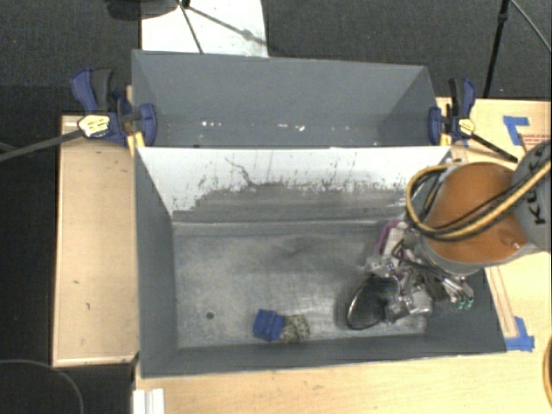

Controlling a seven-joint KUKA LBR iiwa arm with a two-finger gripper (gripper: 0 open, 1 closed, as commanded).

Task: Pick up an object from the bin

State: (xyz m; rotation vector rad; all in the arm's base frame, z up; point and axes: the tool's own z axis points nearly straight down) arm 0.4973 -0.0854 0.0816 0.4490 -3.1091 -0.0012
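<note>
Camera view: I look down on the bin [259, 188] from above and a little to one side; my arm [539, 188] comes in from the right.
Arm: its orange cover [470, 218] hangs over the bin's right end, with cables [412, 201] looped round it.
End effector [404, 298]: low over the floor in the bin's near right corner, below and left of the cover.
End effector state: I cannot tell whether it is wide or narrow; metal parts and wiring crowd the tip.
Black thing [364, 307]: dark, oval and flattish, it lies on the floor at the end effector's left side. I cannot tell whether the two touch, nor whether it is gripped.
Blue block [268, 324]: on the floor near the front wall, about mid-width, well apart from the end effector.
Grey lump [297, 329]: small and speckled, right against the blue block's right side.
Back wall: streaked with scratches and pale marks.
</note>
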